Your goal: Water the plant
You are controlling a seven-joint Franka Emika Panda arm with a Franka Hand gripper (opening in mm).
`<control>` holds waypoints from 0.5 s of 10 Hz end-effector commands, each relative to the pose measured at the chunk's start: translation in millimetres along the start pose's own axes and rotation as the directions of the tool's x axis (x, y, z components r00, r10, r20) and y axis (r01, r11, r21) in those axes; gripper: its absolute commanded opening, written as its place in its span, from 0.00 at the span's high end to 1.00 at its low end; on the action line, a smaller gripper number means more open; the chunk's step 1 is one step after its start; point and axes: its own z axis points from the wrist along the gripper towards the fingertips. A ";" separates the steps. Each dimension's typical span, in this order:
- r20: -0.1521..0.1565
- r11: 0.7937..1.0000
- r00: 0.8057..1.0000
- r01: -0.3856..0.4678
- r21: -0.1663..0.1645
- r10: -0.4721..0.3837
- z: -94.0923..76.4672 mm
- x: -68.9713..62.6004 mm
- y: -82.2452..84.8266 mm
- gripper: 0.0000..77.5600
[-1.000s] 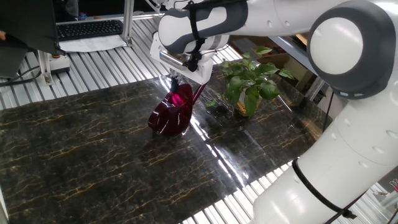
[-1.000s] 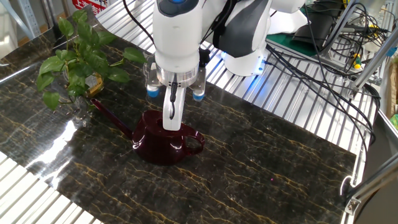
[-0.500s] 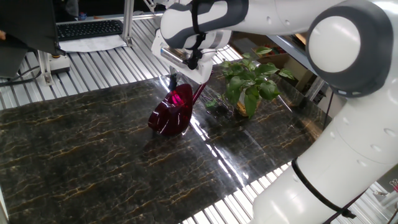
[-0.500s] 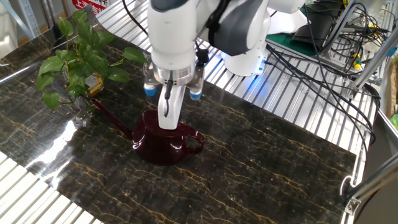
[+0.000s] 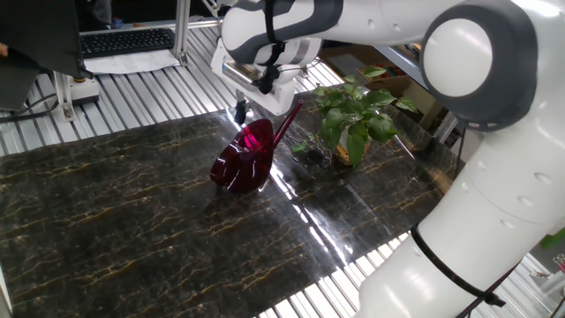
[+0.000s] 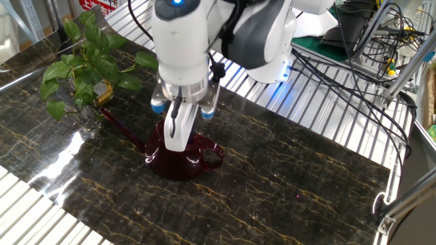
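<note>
The plant (image 5: 355,119) with broad green leaves stands at the far right of the dark marble table (image 5: 106,212); in the other fixed view the plant (image 6: 80,68) is at the upper left. The dark red watering can (image 5: 241,164) rests on the table beside it, its long spout reaching toward the pot. My gripper (image 6: 172,139) hangs tilted just over the can (image 6: 182,160), toward its handle side, with the fingers close together and nothing between them. In one fixed view the gripper (image 5: 240,113) sits just above the can's rim.
Slatted metal surface (image 6: 320,102) surrounds the marble top. A keyboard (image 5: 128,40) lies behind the table, and cables (image 6: 354,41) hang at the back right. The arm's white body (image 5: 494,177) fills the right side.
The gripper has tilted and shifted toward the handle side. The watering can and the plant have stayed where they were.
</note>
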 end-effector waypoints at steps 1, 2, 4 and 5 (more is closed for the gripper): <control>0.043 0.999 0.998 -0.037 0.014 0.036 8.9 0.2 3.2 1.00; 0.041 0.999 0.998 -0.050 0.014 0.049 9.0 -0.2 3.2 1.00; 0.041 0.998 0.997 -0.066 0.015 0.066 9.2 -1.0 3.0 1.00; 0.042 0.996 0.995 -0.092 0.015 0.091 9.5 -1.8 2.9 1.00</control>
